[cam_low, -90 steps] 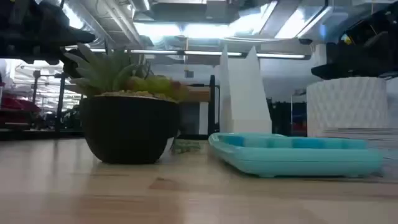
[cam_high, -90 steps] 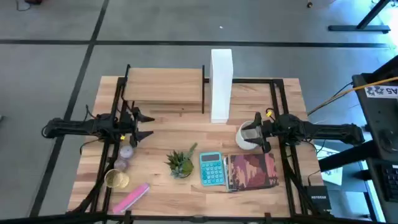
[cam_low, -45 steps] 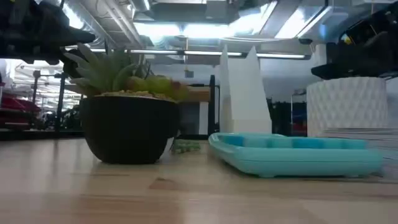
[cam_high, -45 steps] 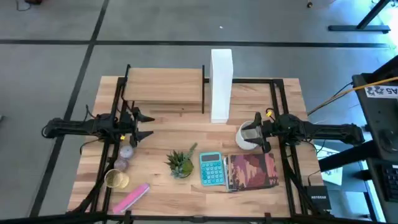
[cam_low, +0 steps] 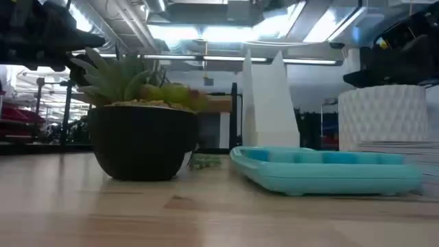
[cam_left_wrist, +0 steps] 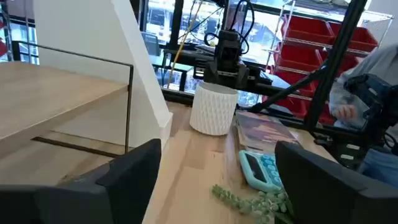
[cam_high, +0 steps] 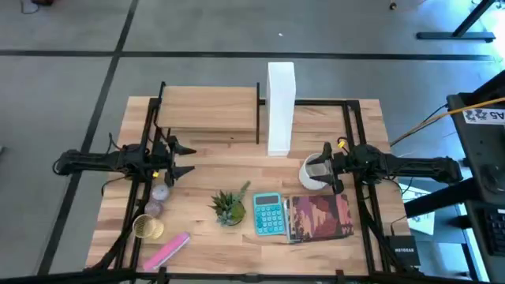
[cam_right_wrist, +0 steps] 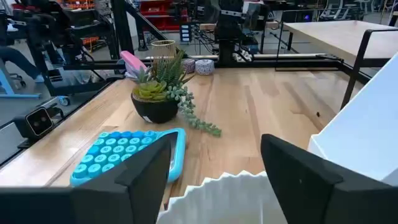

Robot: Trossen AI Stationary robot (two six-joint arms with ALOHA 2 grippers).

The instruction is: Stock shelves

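The right end effector (cam_high: 322, 167) hangs directly over a white ribbed cup (cam_high: 312, 172) with its fingers spread wide; in the right wrist view the cup's scalloped rim (cam_right_wrist: 230, 194) shows between the two dark fingers (cam_right_wrist: 144, 177), and nothing is gripped. The left end effector (cam_high: 180, 160) hovers over the left side of the surface (cam_high: 205, 170), fingers also wide apart and empty.

The shelves (cam_high: 208, 111) stand at the far left part of the surface, a light-wood board on thin black posts, its long axis running left to right across the surface. Nothing rests on the board yet, so stocking has, by my judgement, not begun. A tall white file box (cam_high: 280, 109) stands just beside the shelves' right end, between them and the right arm.

Next down in size, a book with a red-brown cover (cam_high: 319, 217) lies near the front right, a teal calculator (cam_high: 268, 214) touching or just beside its left edge. A small potted succulent (cam_high: 229, 207) sits left of the calculator. Further left lie a pink flat item (cam_high: 166, 252), a yellowish round jar (cam_high: 147, 227) and two small pale round things (cam_high: 158, 197).

The shelves lie beyond and to the left of the cup, past the file box; the left arm is nearer them, the right arm nearer the cup. A carry by the right arm would likely have to clear the box.
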